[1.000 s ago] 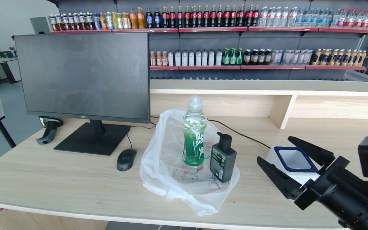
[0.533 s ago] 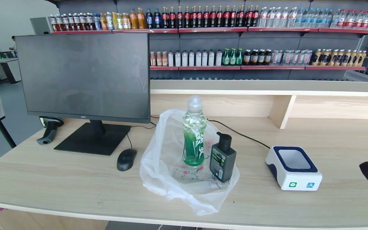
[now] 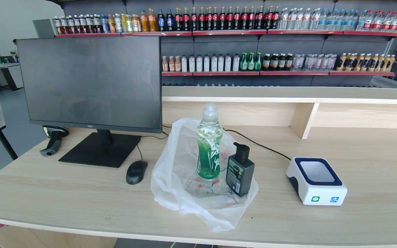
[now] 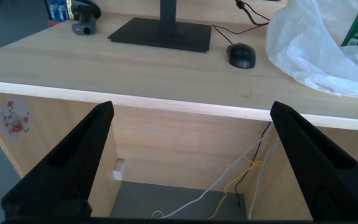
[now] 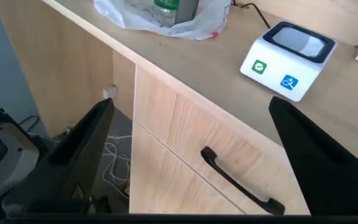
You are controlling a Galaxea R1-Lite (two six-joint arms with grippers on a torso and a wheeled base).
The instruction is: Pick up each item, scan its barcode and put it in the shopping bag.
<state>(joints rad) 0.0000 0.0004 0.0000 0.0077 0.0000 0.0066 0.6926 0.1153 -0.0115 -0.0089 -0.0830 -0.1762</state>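
Note:
A tall green drink bottle (image 3: 210, 148) stands upright inside a clear plastic shopping bag (image 3: 174, 179) at the middle of the counter. A dark pump bottle (image 3: 240, 171) stands just right of it, on the bag's spread plastic. To the right sits the white and blue barcode scanner (image 3: 315, 181). My left gripper (image 4: 191, 109) hangs open and empty below the counter's front edge, with the bag (image 4: 316, 43) up to one side. My right gripper (image 5: 191, 104) is also open and empty, low in front of the cabinet, with the scanner (image 5: 288, 59) and bag (image 5: 166, 22) above it.
A monitor (image 3: 90, 82) on its stand, a black mouse (image 3: 136, 171) and a handheld scanner cradle (image 3: 53, 141) occupy the counter's left. A raised wooden ledge (image 3: 288, 94) runs along the back. A drawer handle (image 5: 241, 180) sticks out of the cabinet front. Cables hang under the counter.
My right gripper, which was over the scanner a second ago, has drawn back to the right and down, out of the head view. The bottles and bag have not moved.

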